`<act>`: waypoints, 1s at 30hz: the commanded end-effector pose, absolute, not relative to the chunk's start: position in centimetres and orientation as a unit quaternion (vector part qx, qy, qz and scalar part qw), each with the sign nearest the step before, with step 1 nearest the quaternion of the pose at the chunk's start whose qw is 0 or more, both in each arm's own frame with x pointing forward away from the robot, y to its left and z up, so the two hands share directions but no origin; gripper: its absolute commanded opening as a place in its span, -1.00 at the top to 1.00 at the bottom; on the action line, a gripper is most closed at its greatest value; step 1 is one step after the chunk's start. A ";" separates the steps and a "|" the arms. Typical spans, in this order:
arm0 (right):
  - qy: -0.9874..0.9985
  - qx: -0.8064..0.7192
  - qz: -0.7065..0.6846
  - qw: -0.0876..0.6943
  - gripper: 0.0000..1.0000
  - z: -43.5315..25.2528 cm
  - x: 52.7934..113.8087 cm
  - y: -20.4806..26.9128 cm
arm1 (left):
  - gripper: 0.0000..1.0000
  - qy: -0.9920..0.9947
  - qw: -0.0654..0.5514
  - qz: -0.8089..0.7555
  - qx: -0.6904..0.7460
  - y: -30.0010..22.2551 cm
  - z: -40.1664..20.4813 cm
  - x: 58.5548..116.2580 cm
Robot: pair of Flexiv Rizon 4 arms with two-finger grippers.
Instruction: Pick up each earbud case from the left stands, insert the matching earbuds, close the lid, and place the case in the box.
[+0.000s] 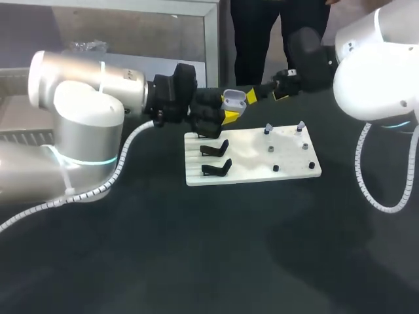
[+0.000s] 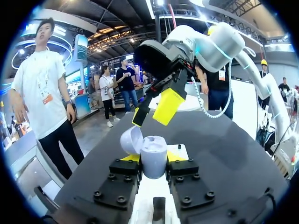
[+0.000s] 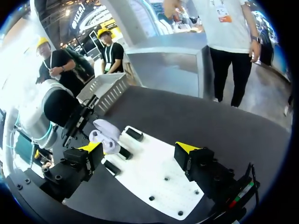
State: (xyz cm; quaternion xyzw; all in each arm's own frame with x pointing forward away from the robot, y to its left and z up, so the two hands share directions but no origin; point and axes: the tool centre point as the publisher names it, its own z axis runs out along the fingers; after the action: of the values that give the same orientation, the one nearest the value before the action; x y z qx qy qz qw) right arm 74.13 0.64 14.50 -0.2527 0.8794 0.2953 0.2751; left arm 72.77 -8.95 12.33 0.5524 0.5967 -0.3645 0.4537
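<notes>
Earbud case [image 1: 232,99] is sitting between the two yellow-tipped fingers of the left hand [image 2: 153,161], which is gripping it from both sides and holding it in the air above the far left corner of a white board [image 1: 252,163]. Its lid [image 2: 131,140] is standing open, tilted back to one side, and the pale rounded body is facing up towards the other arm.

Right hand [image 1: 267,95] is hanging just beyond the case with its fingers spread wide. In the head view one of its yellow tips is showing just beside the open lid; the left wrist view is showing that hand ahead of and above the case, not touching it.

Lying on the dark table [image 1: 196,261], the board is carrying three black stands [image 1: 215,149] on its left half, one nearer than the next, all sitting under and near the left hand. Several small pieces [image 1: 275,168] are standing well apart from each other on the right half of the board, too small to tell what each one is.
</notes>
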 end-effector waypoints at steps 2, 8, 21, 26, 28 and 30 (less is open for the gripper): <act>0.888 -0.272 0.236 0.287 -1.00 15.1 72.4 -2.0 | 1.00 0.561 0.487 -0.409 0.530 -7.1 13.2 73.3; 0.902 -0.282 0.155 0.289 -1.00 15.0 72.2 -5.2 | 1.00 0.541 0.500 -0.440 0.514 -6.7 14.0 74.4; 0.936 -0.271 0.028 0.224 -1.00 13.1 71.6 -9.8 | 1.00 0.524 0.506 -0.466 0.503 -5.2 16.7 74.5; 0.941 -0.265 0.010 0.210 -1.00 11.9 71.6 -10.7 | 1.00 0.524 0.513 -0.463 0.497 -4.6 16.9 74.6; 0.943 -0.263 0.010 0.205 -1.00 11.6 71.6 -10.9 | 1.00 0.525 0.517 -0.463 0.494 -4.3 17.0 74.6; 0.944 -0.261 0.010 0.203 -1.00 11.5 71.6 -11.1 | 1.00 0.525 0.517 -0.461 0.494 -4.1 17.0 74.6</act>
State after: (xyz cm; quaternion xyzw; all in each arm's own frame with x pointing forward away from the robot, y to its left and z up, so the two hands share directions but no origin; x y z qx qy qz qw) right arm 71.63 -11.21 11.71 -0.2688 0.9429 0.0412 0.1920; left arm 75.13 -4.41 16.97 0.4970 0.5239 -0.4637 0.5133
